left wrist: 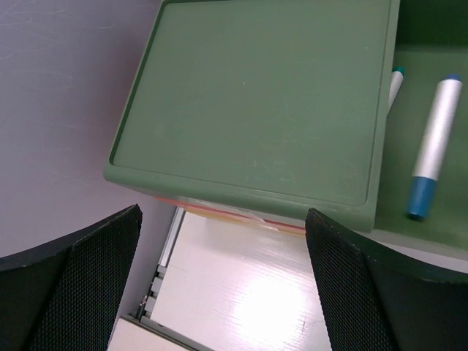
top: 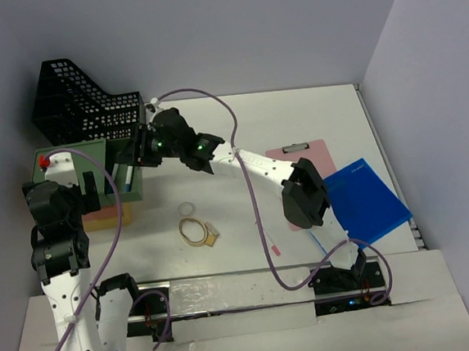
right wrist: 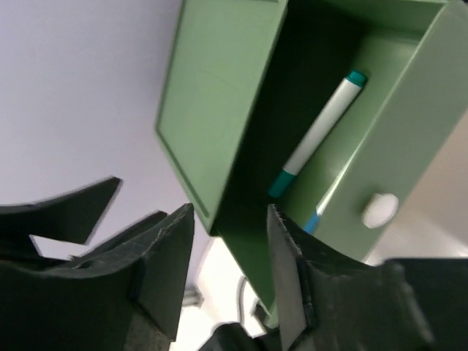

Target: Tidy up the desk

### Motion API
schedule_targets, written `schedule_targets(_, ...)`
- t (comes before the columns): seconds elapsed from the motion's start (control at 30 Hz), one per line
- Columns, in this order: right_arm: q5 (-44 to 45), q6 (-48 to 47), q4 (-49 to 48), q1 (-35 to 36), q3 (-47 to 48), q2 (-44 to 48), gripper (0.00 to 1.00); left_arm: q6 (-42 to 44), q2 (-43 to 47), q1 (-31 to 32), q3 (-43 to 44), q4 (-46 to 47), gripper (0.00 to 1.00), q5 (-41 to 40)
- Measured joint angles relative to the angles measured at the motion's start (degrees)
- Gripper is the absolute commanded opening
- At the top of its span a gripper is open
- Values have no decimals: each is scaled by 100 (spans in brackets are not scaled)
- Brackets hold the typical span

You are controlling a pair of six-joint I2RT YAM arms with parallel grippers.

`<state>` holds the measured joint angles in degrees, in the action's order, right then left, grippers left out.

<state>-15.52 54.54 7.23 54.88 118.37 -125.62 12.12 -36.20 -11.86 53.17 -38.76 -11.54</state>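
— While the green box [top: 78, 169] is taken as landmark, where is the desk [top: 295, 121] seen?
— Under it, spread rightward.
— Pincers?
— Left gripper [left wrist: 223, 219] is held wide above the box; right gripper [right wrist: 228, 219] is parted at its drawer [right wrist: 431, 110], nothing gripped. Two markers are seen inside.
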Motion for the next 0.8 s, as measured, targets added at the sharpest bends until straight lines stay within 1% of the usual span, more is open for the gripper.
schedule_targets(0.07,44,-295,357,15,257,2,54,-2,-3,-2,0,0,99,39)
schedule_targets(0.17,124,-990,876,41,574,182,54,-4,-5,-10,0,-1,99,84)
schedule_targets(0.3,352,-1954,1583,64,335,1028,61,-4,-5,-15,0,-2,99,121)
schedule_targets(0.33,503,-2208,1625,64,5,1405,63,-4,-3,-15,0,-2,99,136)
schedule_targets(0.43,1211,-2851,2332,66,-1437,2883,66,-7,-3,-24,0,-2,99,170)
schedule_targets(0.53,2148,-3083,3233,70,-2573,3871,68,-12,-7,-26,0,-1,99,195)
schedule_targets(0.57,2422,-3110,3510,69,-2895,4064,69,-14,-12,-28,0,0,99,205)
schedule_targets(0.6,2563,-3104,3605,69,-3102,4168,69,-15,-18,-33,0,0,99,219)
schedule_targets(0.63,2693,-3064,3632,65,-3549,4258,69,-17,-26,-44,0,0,99,232)
schedule_targets(0.73,2819,-2905,3987,59,-4949,4294,70,-37,-43,-73,0,0,99,268)
schedule_targets(0.8,2802,-2806,4206,60,-5629,4178,70,-51,-41,-74,0,0,99,292)
